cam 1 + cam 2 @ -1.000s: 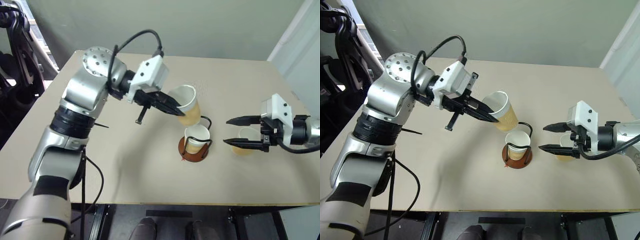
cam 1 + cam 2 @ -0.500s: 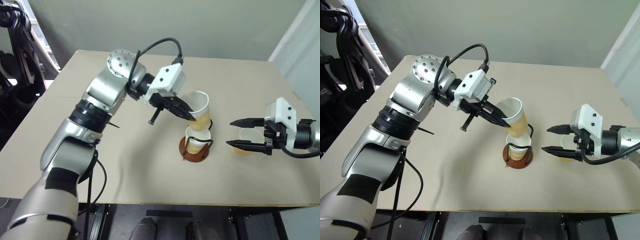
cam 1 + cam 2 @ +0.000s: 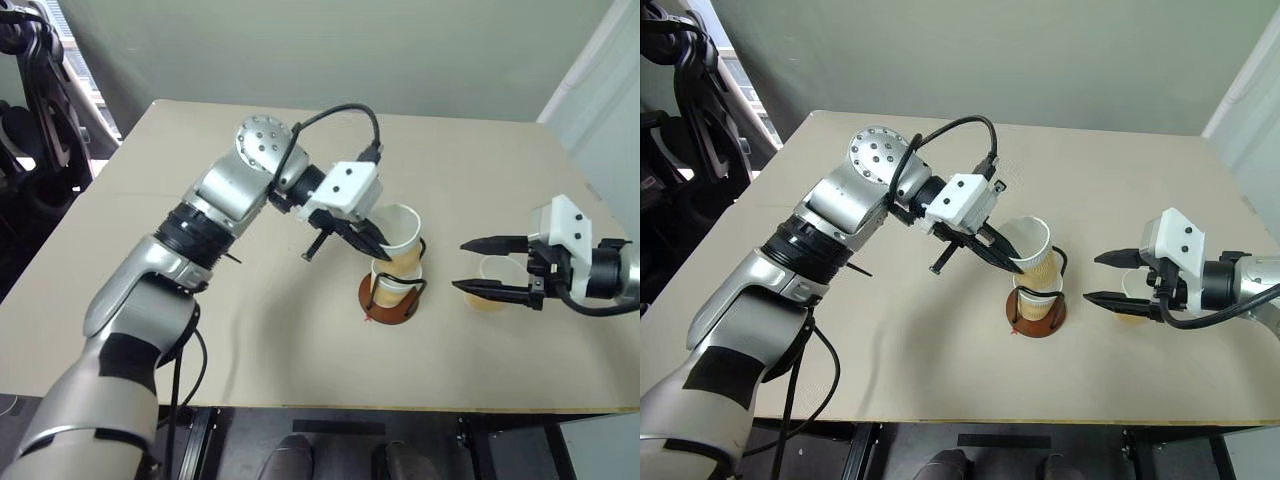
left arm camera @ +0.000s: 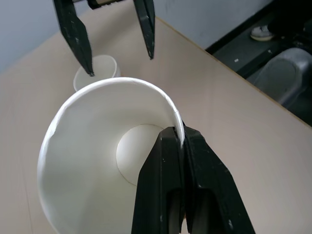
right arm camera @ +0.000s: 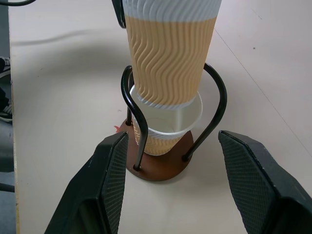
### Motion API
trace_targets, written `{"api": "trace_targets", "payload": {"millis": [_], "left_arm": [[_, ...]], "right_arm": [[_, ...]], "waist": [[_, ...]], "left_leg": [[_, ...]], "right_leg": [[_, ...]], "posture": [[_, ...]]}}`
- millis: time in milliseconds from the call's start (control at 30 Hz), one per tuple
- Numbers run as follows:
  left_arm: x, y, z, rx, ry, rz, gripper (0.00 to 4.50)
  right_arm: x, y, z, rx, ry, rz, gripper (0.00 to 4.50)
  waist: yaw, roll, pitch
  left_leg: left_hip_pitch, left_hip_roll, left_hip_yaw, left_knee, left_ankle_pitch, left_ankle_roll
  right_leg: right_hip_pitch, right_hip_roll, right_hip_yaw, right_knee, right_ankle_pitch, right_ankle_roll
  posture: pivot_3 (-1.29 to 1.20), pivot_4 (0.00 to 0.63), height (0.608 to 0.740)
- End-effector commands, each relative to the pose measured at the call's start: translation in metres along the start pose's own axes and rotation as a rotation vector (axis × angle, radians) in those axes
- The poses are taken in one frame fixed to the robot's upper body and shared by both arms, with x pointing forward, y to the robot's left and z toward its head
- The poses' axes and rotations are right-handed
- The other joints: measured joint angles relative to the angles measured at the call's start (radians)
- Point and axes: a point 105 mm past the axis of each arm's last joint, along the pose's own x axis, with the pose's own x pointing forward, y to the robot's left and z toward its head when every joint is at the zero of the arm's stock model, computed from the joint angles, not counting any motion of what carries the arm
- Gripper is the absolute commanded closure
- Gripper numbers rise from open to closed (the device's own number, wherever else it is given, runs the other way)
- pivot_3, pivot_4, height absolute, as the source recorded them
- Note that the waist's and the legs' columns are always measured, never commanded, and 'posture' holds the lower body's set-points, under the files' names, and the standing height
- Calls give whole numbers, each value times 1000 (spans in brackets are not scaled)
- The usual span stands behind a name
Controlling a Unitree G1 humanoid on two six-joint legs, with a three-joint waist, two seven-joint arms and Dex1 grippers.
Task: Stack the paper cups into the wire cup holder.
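Change: carried cup [image 3: 1034, 247] swung in from up and to the left over the last second, now lowered between the wire loops, its base entering the cup already seated [image 5: 168, 130].
Left gripper [image 3: 1012, 264]: fingers [image 4: 170, 180] pinched together on the carried cup's rim wall, one inside, one outside.
Wire cup holder [image 3: 389, 301]: near the middle of the surface [image 3: 250, 330], one cup inside, second partly nested and slightly tilted.
Right gripper [image 3: 478, 266]: fingers apart, hovering around the third cup [image 3: 491, 287] without gripping; cup stands on the surface right of the holder.
Meaning: second cup nearly stacked; likely needs pressing down and release, then the third.
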Motion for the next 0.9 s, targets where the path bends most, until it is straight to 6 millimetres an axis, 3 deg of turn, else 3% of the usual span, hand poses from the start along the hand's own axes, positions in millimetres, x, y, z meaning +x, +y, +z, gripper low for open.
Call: {"api": "trace_targets", "payload": {"millis": [33, 333, 433, 800, 900], "left_arm": [[-2, 1, 6, 60, 18, -31, 4474], [3, 3, -3, 75, 36, -33, 4474], [3, 5, -6, 75, 38, -28, 3856], [-6, 16, -4, 76, -9, 27, 38], [-12, 25, 5, 35, -90, 82, 38]], "right_arm": [[-6, -1, 12, -60, -21, -33, 1546], [-5, -2, 13, -61, -21, -36, 1546], [-5, -2, 13, -61, -20, -37, 1546], [-4, -3, 11, -53, -15, -40, 1546], [-4, -4, 9, -45, -6, -51, 1546]], "waist": [[0, 0, 0], [1, 0, 0], [2, 0, 0], [4, 0, 0], [5, 0, 0]], "left_leg": [[0, 0, 0, 0, 0, 0], [0, 0, 0, 0, 0, 0], [-1, 0, 0, 1, 0, 0], [-2, 0, 1, 1, -1, 1], [-2, 0, 1, 2, -1, 1]], "right_leg": [[0, 0, 0, 0, 0, 0], [0, 0, 0, 0, 0, 0], [0, 0, 0, 0, 0, 0], [0, 0, 0, 0, 0, 1], [0, 0, 0, 0, 0, 1]], "posture": [[0, 150, 740], [0, 150, 740], [0, 150, 740], [0, 150, 740], [0, 150, 740]]}}
